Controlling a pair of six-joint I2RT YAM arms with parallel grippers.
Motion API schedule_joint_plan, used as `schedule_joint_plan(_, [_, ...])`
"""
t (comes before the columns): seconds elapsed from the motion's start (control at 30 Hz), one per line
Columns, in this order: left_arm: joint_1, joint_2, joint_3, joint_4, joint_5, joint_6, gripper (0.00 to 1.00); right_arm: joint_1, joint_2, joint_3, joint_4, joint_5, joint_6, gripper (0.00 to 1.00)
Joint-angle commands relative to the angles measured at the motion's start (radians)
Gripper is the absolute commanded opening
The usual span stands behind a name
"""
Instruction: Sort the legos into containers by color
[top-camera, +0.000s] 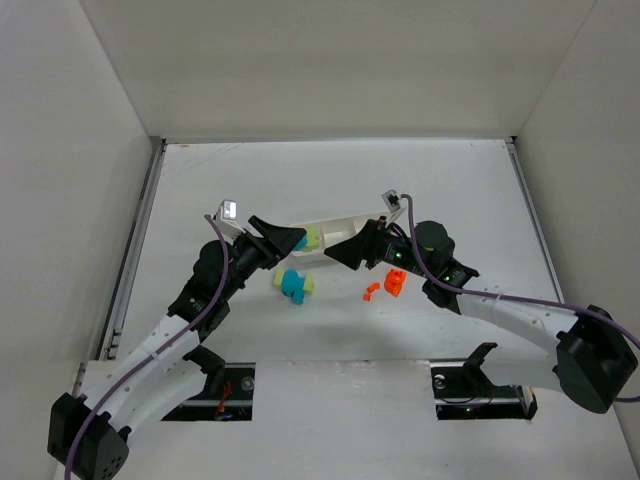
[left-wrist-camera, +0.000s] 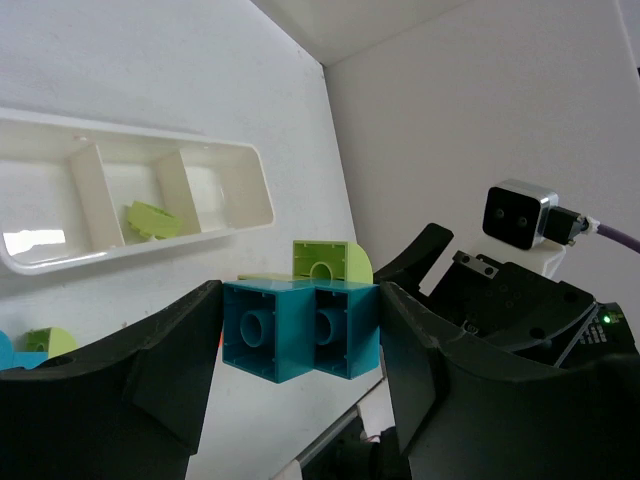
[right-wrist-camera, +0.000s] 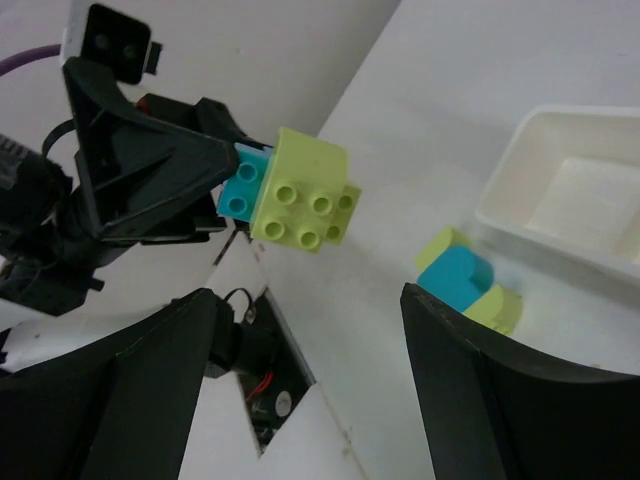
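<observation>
My left gripper (top-camera: 296, 241) is shut on a cyan lego (left-wrist-camera: 300, 327) with a yellow-green lego (left-wrist-camera: 331, 263) stuck to its far side, and holds the pair in the air. My right gripper (right-wrist-camera: 310, 370) faces that pair (right-wrist-camera: 298, 190) from close by. It is open, with nothing between its fingers. The white tray of containers (top-camera: 345, 222) lies just behind both grippers. One yellow-green lego (left-wrist-camera: 153, 220) lies in a compartment of the tray (left-wrist-camera: 240, 215). A cyan and yellow-green clump (top-camera: 295, 285) sits on the table, and orange legos (top-camera: 395, 283) lie to its right.
White walls enclose the table on the left, back and right. The right arm's wrist camera (left-wrist-camera: 520, 215) hangs to the right of my left gripper. A small orange piece (top-camera: 370, 292) lies beside the larger orange one. Cut-outs with wiring sit at the near edge (top-camera: 225, 385).
</observation>
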Motion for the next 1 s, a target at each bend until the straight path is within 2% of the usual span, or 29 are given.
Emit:
schedule_joint_plan(0.0, [0.008, -0.033, -0.003, 0.053, 0.045, -0.062, 0.41, 0.016, 0.006, 0.004, 0.182, -0.093, 0.068, 0.81])
schedule_joint_plan(0.2, [-0.012, -0.032, 0.003, 0.021, 0.039, -0.062, 0.4, 0.047, 0.075, 0.028, 0.22, -0.107, 0.07, 0.79])
schedule_joint_plan(0.4, [-0.041, -0.019, 0.0, 0.021, 0.034, -0.062, 0.4, 0.047, 0.118, 0.05, 0.234, -0.109, 0.082, 0.72])
schedule_joint_plan(0.73, [-0.049, -0.01, -0.006, -0.01, 0.022, -0.033, 0.4, 0.028, 0.118, 0.06, 0.209, -0.089, 0.08, 0.73])
schedule_joint_plan(0.97, [-0.07, 0.004, 0.001, -0.01, 0.025, -0.025, 0.4, 0.032, 0.157, 0.085, 0.211, -0.086, 0.08, 0.65])
